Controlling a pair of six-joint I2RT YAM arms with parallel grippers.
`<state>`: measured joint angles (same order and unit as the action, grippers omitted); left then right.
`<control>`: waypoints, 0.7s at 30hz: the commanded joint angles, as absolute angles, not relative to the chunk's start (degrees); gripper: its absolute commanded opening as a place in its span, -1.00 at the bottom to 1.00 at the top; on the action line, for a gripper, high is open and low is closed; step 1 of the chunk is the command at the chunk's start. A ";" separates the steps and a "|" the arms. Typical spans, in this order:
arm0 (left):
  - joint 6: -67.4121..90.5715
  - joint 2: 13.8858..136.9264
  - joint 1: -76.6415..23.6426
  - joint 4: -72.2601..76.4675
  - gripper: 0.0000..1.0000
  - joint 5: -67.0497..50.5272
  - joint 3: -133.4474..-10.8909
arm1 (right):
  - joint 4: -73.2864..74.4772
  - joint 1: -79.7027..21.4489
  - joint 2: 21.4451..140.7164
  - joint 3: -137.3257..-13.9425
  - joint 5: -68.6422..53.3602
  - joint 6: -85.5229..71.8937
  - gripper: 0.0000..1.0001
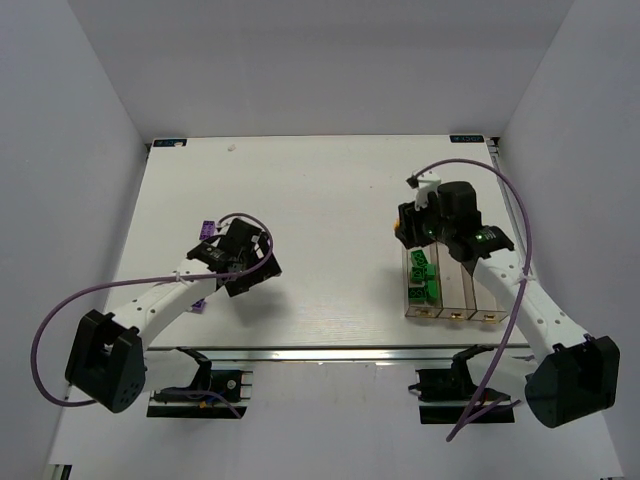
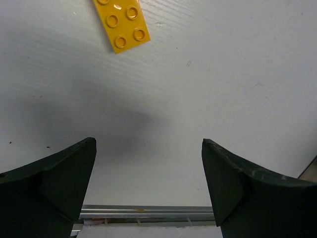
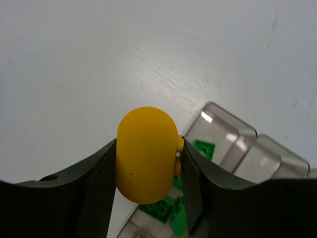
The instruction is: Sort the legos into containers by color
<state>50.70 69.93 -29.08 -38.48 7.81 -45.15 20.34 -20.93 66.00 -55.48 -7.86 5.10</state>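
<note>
Left gripper [image 2: 148, 146] wide open, empty, over table [image 2: 223, 74]. Flat yellow brick [image 2: 121, 22] lies ahead of fingers; purple brick [image 1: 207, 229] just beside gripper. Right gripper [image 3: 148, 148] clamped on rounded yellow brick [image 3: 147, 166], above far end of clear bins [image 1: 470, 295]. Green bricks [image 1: 425, 280] in leftmost bin.

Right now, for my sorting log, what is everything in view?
Table: one, white, under everything.
Bins: three, clear, in a row on the table's right side.
Green bricks: several, green, in the row's left bin.
Flat brick: one, yellow, on the table ahead of the left gripper.
Purple bricks: two, purple, on the table's left side.
Rounded brick: one, yellow, clamped in the right gripper.
Left gripper: one, black, open and empty above the table.
Right gripper: one, black, shut on the rounded brick.
</note>
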 commanded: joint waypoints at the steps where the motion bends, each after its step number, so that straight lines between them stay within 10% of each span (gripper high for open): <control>1: 47.38 70.66 -28.83 -35.51 0.94 6.51 -47.90 | 24.34 -17.85 62.77 -53.45 -2.03 1.41 -1.00; 21: 43.77 75.15 -28.83 -34.19 0.96 7.82 -52.38 | 26.19 -2.99 67.76 -46.93 3.60 -0.70 -1.00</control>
<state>43.94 77.34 -29.08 -34.92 6.87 -50.43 26.87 -4.16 67.57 -47.51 2.72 -0.91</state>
